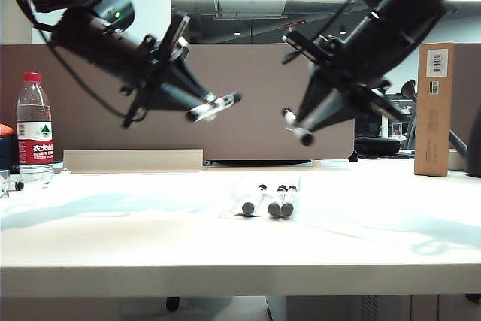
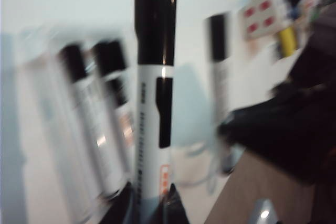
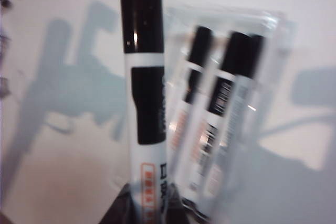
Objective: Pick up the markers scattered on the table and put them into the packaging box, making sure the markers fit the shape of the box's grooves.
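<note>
Centrally, packaging box [image 1: 264, 199] on table [image 1: 150, 238], three markers [image 1: 279, 201] lying in grooves. Left gripper [image 1: 201, 107] raised above, left of box, clamping marker [image 1: 215, 106]. Right gripper [image 1: 299, 127] raised at right, clamping another marker [image 1: 298, 128].

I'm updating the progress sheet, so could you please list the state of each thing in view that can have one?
left gripper: raised above the table, shut on a marker
right gripper: raised, shut on a second marker
packaging box: on the table, holding three markers, not yet full
water bottle: upright, red cap on
cardboard box: standing upright
</note>
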You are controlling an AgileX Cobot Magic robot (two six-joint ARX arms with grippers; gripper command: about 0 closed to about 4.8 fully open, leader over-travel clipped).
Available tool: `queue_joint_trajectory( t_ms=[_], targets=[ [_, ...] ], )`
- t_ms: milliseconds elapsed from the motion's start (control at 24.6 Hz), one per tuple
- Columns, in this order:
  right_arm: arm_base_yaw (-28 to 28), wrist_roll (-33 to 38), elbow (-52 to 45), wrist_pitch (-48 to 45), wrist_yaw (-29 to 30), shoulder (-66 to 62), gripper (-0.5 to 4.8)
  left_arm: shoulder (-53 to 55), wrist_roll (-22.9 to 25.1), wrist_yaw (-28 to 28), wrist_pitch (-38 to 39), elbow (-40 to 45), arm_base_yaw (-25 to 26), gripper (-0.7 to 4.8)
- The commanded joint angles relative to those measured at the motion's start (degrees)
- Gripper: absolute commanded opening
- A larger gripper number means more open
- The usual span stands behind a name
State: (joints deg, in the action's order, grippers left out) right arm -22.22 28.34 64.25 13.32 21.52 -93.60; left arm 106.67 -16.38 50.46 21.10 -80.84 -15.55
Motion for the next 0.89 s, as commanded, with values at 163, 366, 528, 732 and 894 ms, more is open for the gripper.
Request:
queue_joint_trajectory(
  t_ms=[163,366,528,732,894],
  targets=[
    [-0.1,11.7,0.3,-7.0,4.1,-5.1,-0.08,2.8,-12.1,1.6,-7.2,-0.1,-2.0,-0.05],
    [-0.2,14.1,0.3,-7.8,1.2,-7.0,-0.08,5.5,-13.1,1.2,-5.3,-0.1,-2.6,-0.05],
    [-0.2,15.6,0.3,-8.7,1.4,-7.2,-0.08,7.7,-16.3,3.3,-5.2,-0.1,-2.8,-0.05],
    [-0.9,17.3,0.3,-6.6,1.6,-7.2,-0.08,8.5,-20.3,2.3,-7.5,0.1,-4.7,-0.06],
    [-1.0,17.3,0.3,-5.9,1.4,-7.2,-0.08,8.7,-21.5,0.1,-9.0,0.1,-5.9,-0.05]
  ],
)
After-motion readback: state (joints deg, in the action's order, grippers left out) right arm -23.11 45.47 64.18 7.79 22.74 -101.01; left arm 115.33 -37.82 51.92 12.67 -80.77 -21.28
